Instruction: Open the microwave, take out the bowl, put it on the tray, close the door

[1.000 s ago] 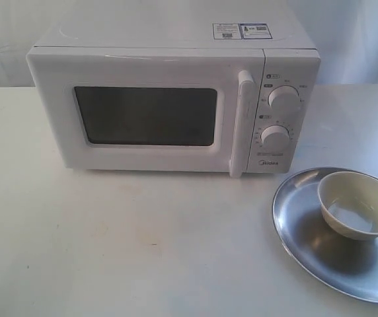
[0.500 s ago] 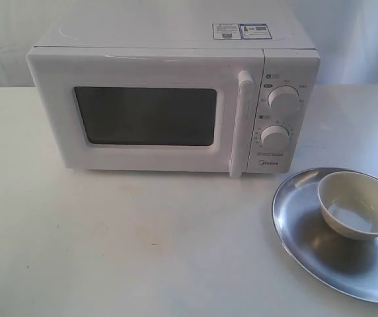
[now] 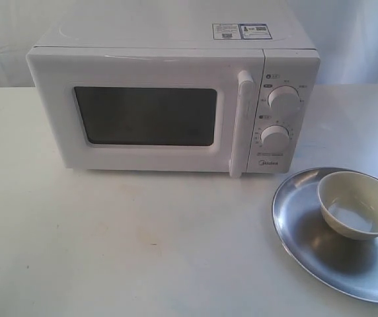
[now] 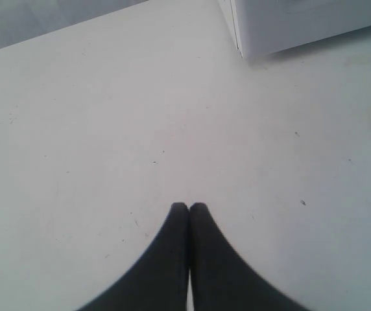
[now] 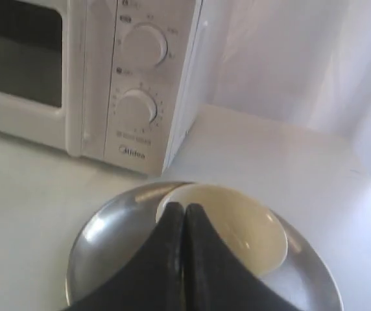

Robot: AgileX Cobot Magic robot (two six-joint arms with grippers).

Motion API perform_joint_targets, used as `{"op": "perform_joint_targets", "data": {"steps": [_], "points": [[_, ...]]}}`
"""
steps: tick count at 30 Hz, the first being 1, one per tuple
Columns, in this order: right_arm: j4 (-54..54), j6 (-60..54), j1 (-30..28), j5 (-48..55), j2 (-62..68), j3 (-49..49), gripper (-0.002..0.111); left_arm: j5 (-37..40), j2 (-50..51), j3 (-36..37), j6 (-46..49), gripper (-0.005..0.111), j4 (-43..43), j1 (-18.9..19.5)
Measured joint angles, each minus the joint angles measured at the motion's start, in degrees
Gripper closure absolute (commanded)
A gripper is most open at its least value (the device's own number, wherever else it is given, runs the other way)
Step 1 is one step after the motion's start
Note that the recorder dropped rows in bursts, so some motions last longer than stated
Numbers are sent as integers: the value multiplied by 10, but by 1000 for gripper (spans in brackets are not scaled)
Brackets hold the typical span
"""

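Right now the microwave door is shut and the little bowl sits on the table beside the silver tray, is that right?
Not quite. The door is shut, but the bowl sits on the tray, not on the table beside it. The exterior view shows this, and the right wrist view agrees.

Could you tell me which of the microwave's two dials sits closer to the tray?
The lower dial, just above the brand name; the upper dial sits higher, farther from the tray.

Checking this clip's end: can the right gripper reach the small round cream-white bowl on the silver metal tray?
Probably yes: the right gripper, shut, points at the bowl with nothing between; it would need to open.
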Motion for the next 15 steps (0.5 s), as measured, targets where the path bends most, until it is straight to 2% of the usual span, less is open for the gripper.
{"op": "perform_joint_targets", "data": {"steps": [3,15], "points": [[-16,5,0,40,0,0,108,0,0,0,0,107,0,0],[-27,47,0,53,0,0,108,0,0,0,0,107,0,0]]}}
